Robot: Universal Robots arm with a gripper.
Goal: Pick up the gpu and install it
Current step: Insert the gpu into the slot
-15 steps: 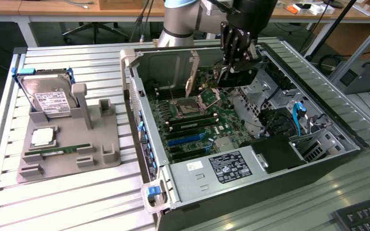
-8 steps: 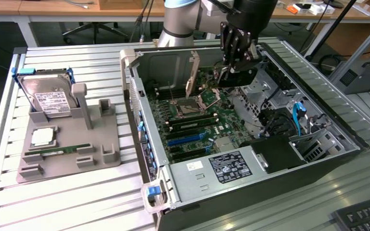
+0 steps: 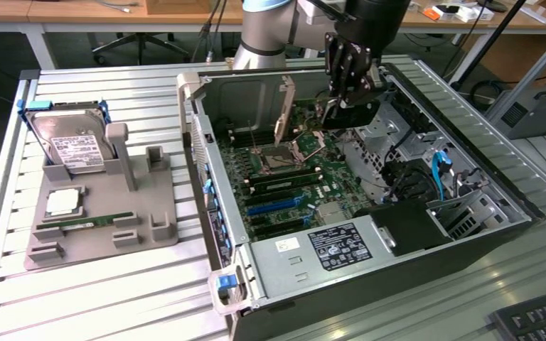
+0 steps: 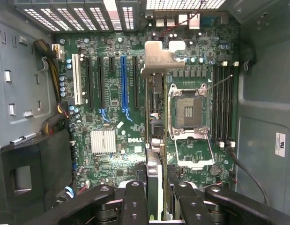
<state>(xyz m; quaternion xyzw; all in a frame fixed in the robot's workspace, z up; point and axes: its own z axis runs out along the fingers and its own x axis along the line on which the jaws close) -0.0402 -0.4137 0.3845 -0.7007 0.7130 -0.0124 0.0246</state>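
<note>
The gpu (image 4: 154, 171) hangs edge-on over the motherboard (image 4: 107, 154), between the blue slot (image 4: 123, 79) and the CPU socket (image 4: 189, 112); the gripper (image 4: 158, 199) is clamped on it; picked up, not yet seated; seating calls for squaring its edge over a slot.

The tray (image 3: 159, 202) lies on the table (image 3: 111, 298), at the exterior view's left of the case (image 3: 207, 163). Inside, the gpu (image 4: 154, 173) stands over the board (image 4: 191, 154), between slots (image 4: 123, 84) and socket (image 4: 188, 110).

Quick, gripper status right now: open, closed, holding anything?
Gripper: closed on the gpu, a thin flat circuit card with a silver metal end bracket, held edge-on over the green motherboard.
</note>
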